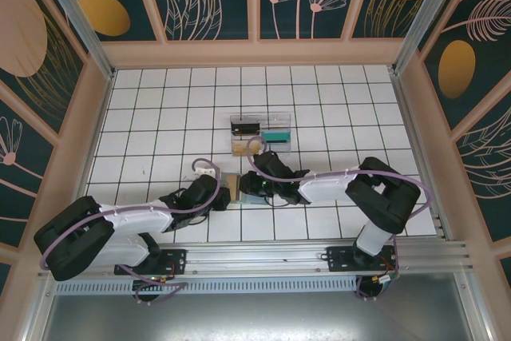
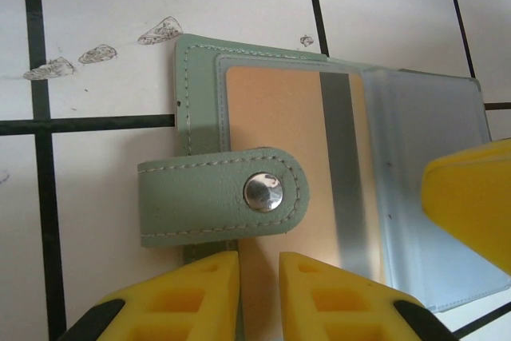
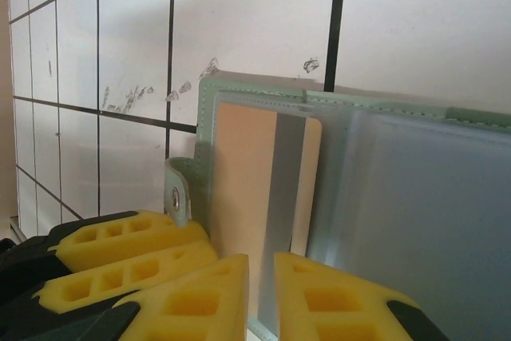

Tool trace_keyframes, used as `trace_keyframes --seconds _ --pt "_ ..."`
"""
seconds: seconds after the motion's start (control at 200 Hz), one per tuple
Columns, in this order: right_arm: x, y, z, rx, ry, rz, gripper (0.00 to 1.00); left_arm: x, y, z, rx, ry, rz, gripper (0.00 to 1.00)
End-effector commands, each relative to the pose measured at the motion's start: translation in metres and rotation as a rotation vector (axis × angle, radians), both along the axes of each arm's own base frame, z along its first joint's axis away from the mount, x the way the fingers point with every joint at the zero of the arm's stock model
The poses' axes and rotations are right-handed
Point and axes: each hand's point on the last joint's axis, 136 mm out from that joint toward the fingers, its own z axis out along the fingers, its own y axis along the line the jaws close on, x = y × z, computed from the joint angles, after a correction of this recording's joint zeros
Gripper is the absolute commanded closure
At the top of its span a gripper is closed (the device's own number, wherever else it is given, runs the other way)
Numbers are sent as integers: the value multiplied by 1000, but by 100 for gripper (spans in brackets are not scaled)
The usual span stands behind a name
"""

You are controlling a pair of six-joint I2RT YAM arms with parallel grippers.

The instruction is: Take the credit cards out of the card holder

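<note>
The card holder (image 2: pixel 200 197) lies open on the white tiles, grey-green, with a snap strap folded over it. A tan credit card (image 2: pixel 271 117) with a grey stripe sits in its clear sleeve. My left gripper (image 2: pixel 258 293) is partly open over the tan card just below the strap. My right gripper (image 3: pixel 261 293) has its jaws nearly together over the sleeve edge of the card holder (image 3: pixel 399 197), across the tan credit card (image 3: pixel 239 165). From above, the left gripper (image 1: pixel 227 195) and the right gripper (image 1: pixel 246 189) meet tip to tip at the holder.
A clear compartmented tray (image 1: pixel 289 129) stands behind the grippers, holding a dark card (image 1: pixel 246 127) and a teal card (image 1: pixel 276 136). One right finger (image 2: pixel 471 205) hangs over the holder's clear flap. The left fingers (image 3: pixel 120 245) crowd the holder's strap side.
</note>
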Motion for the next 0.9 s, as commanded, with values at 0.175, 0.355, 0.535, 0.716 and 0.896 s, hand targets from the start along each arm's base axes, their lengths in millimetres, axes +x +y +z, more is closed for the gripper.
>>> trace_keyframes --seconds 0.175,0.355,0.535,0.716,0.896 --pt "-3 -7 -17 -6 69 -32 83 -1 -1 -5 -29 21 7 78" --pt "-3 -12 -22 -9 89 -49 83 -2 -4 -4 -43 24 -2 78" --pt "-4 -10 -27 -1 107 -40 84 -3 -3 -5 -40 27 -1 78" --pt "-4 -3 -29 10 120 -21 85 -3 -4 -5 -44 27 -5 79" --pt "-5 -3 -29 10 123 -16 85 -3 -8 -3 -58 27 -19 79"
